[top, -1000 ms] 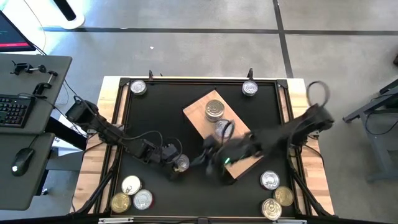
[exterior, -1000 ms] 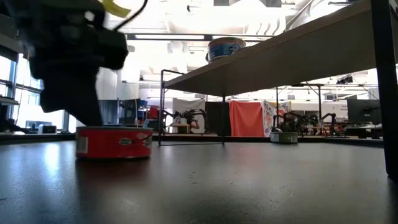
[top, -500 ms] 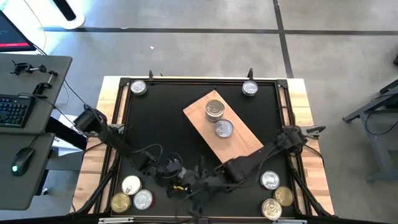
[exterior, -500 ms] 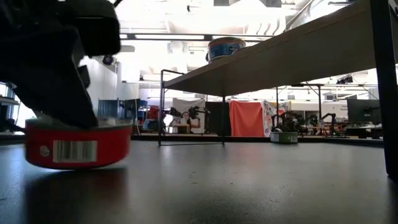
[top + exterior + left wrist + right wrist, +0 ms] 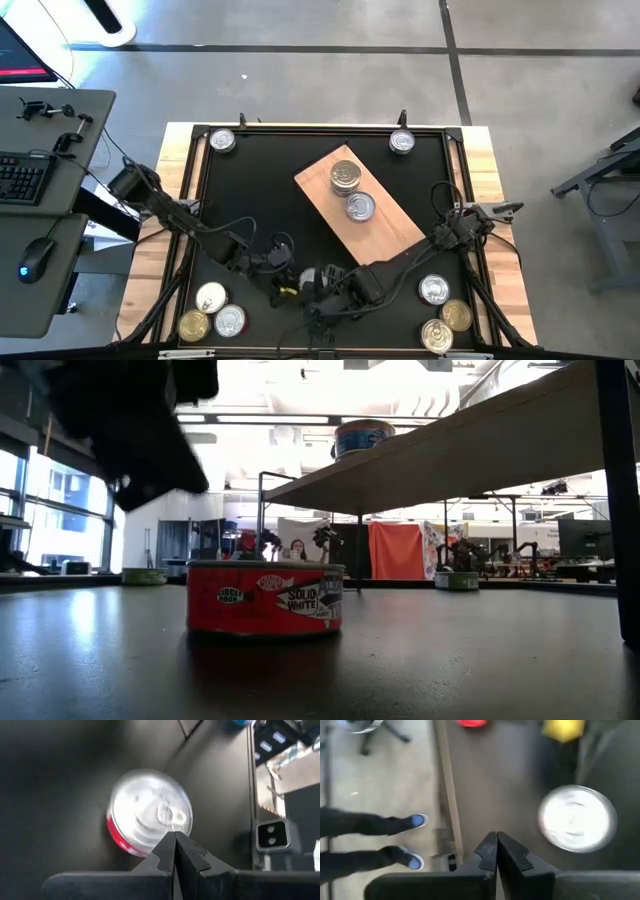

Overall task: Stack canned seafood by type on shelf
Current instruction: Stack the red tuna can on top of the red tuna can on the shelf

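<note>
While both grippers hover shut and empty-handed at the lower middle of the high view, a red-labelled tuna can [image 5: 309,278] sits loose on the black table between the left gripper [image 5: 283,277] and the right gripper [image 5: 325,296]. A few cans [image 5: 346,177] already rest on the wooden shelf board [image 5: 398,228], so sorting looks early. Next move likely calls for opening one gripper's fingers around this can's rim.

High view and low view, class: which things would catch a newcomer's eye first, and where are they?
First, the red-labelled tin standing alone near the table's front edge, with both shut grippers, left and right, close beside it. Next, the wooden board lying askew mid-table with two spots of tins on it, one a stack. Other tins sit in the corners.
</note>
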You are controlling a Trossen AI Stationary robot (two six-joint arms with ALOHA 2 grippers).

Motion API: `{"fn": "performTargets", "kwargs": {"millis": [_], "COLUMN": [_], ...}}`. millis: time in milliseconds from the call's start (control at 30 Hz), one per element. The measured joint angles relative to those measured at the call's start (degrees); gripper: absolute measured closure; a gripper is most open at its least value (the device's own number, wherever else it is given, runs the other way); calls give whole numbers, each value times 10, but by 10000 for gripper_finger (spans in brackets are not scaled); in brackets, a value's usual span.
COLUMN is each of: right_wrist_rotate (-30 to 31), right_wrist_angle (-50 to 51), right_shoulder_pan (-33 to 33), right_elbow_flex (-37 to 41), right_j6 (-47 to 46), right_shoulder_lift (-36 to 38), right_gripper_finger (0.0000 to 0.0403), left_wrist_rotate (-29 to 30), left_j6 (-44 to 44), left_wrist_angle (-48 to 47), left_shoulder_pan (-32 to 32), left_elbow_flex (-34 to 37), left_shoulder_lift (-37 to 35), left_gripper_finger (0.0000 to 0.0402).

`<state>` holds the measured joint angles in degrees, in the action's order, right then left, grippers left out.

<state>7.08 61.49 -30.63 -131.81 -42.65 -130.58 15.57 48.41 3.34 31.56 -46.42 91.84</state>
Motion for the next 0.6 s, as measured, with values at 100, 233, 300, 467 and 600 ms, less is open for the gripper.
{"fn": "performTargets", "kwargs": {"millis": [100, 233, 300, 467, 600], "right_wrist_rotate": [27, 42, 34, 25, 38], "right_wrist_angle": [37, 30, 21, 16, 4], "right_shoulder_pan": [10, 20, 20, 10, 3], "right_elbow_flex": [6, 52, 87, 154, 168], "right_j6": [-25, -105, -134, -107, 22], "right_shoulder_lift": [0, 1, 1, 0, 1], "right_gripper_finger": [403, 403, 403, 403, 403], "left_wrist_rotate": [18, 67, 75, 74, 62], "left_j6": [-28, -55, -55, -60, -81], "left_wrist_angle": [-38, -70, -86, -71, -45], "left_shoulder_pan": [-4, -1, -3, -13, -17], "left_elbow_flex": [0, -1, 0, 0, 0], "left_shoulder_lift": [-30, -44, -42, -12, 11], "left_gripper_finger": [401, 401, 401, 401, 401]}}
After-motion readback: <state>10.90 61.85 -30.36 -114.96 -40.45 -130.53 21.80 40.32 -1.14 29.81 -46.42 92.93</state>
